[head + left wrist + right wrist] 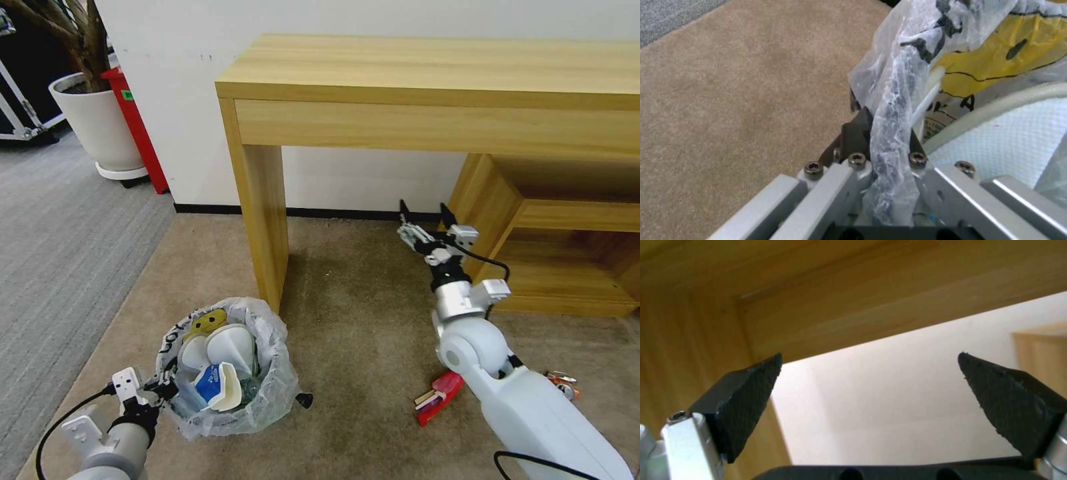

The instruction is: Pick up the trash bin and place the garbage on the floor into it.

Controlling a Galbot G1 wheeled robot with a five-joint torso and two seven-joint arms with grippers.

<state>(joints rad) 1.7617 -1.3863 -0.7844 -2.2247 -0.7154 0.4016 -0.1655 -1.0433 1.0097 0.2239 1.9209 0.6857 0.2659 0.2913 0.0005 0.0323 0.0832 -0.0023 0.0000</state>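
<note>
The trash bin [263, 393], lined with a crinkly plastic bag, is on the beige floor [360, 313] near the table leg. It holds white slippers [230, 347], a blue-white carton [212, 385] and a yellow item. My left gripper [163, 385] is shut on the bin's bag-covered rim [889, 100], with the rim between its fingers [856, 133]. My right gripper [425, 217] is raised under the table, open and holding nothing; its pads [746, 396] stand wide apart. Red wrapper garbage [437, 397] lies beside my right arm, and more small litter [563, 385] lies further right.
A wooden table [433, 73] spans the back, its leg [263, 213] just behind the bin and a low shelf unit [567, 260] at right. A small black object [304, 400] lies by the bin. Grey carpet [60, 227], a white plant pot [100, 120] and a red object [137, 127] lie left.
</note>
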